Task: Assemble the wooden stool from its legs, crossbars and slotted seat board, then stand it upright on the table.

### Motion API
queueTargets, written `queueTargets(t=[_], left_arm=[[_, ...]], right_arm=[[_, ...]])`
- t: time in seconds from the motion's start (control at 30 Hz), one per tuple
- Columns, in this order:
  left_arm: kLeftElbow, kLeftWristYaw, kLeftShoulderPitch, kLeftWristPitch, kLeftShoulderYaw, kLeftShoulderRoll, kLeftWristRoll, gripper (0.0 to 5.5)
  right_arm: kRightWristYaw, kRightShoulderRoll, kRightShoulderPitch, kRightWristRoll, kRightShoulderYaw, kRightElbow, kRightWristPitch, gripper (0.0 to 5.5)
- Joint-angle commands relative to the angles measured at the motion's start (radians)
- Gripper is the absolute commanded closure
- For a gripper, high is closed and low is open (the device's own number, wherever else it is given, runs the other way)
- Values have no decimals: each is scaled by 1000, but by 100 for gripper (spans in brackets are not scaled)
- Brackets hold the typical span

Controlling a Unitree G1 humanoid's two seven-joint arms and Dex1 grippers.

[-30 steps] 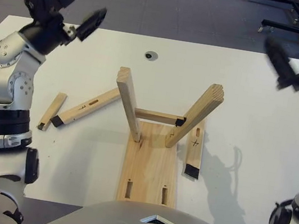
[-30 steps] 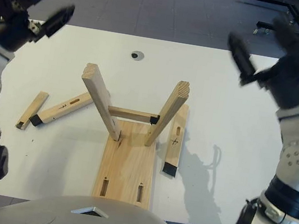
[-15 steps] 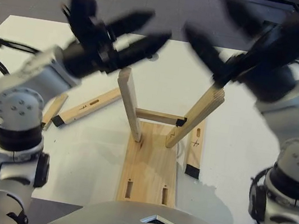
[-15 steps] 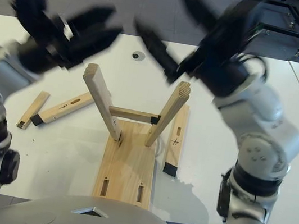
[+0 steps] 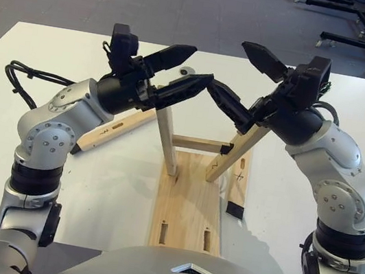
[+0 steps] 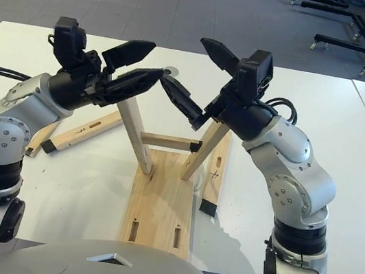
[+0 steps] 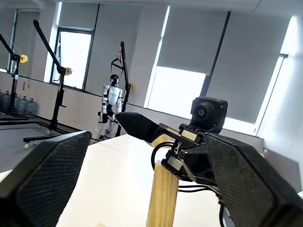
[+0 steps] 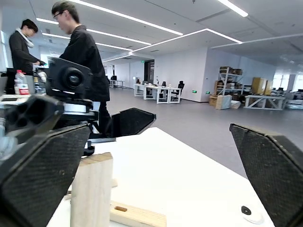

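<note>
On the white table (image 5: 317,165), the left eye view shows the slotted seat board (image 5: 185,207) lying flat near the robot. Two legs stand in it and lean outward, the left standing leg (image 5: 167,145) and the right standing leg (image 5: 234,155), joined by a crossbar (image 5: 199,144). The left gripper (image 5: 203,64) and right gripper (image 5: 227,65) hang over the leg tops and hide them. Each has its fingers spread and holds nothing. A loose leg (image 5: 238,184) lies just beside the board's right edge. Another loose slotted leg (image 5: 111,129) lies to the left, partly behind the left arm.

The right eye view adds a shorter wooden piece (image 6: 34,144) beside that leg's dark end, its far end covered by the arm.

In the left wrist view its own fingers (image 7: 47,184) stand wide apart, framing one leg top with the right gripper close behind it.

In the right wrist view its fingers (image 8: 38,175) are likewise apart around a leg top. Beyond lie a slotted piece and a small table grommet (image 8: 248,211).
</note>
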Motion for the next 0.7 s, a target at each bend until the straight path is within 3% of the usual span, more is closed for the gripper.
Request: queueTargets(t=[0.03,0.2,0.3,0.43,0.5,0.6,0.7], left_arm=[[38,-19,-9,35,98,12,-133,111],[53,-34,-59,17,208,65,-166,111],[58,-142,10,41,281,187,-128,111],[43,-351,193,125,379,333,-164,111],[34,-434,266,185,403,343,-265,111],[22,-483,342,226,365,331,-285,111],[22,-435,322,259,279,291,-320,111]], right_arm=[[-47,-6,-62,138,-120,-26,23,10],[-75,-37,-77,196,-240,3,10,10],[-81,-66,-45,188,-327,33,-6,10],[74,-144,155,301,-558,66,17,10],[212,-196,337,210,-617,139,9,10],[420,-267,580,32,-577,226,-20,10],[541,-316,665,-81,-442,184,-39,10]])
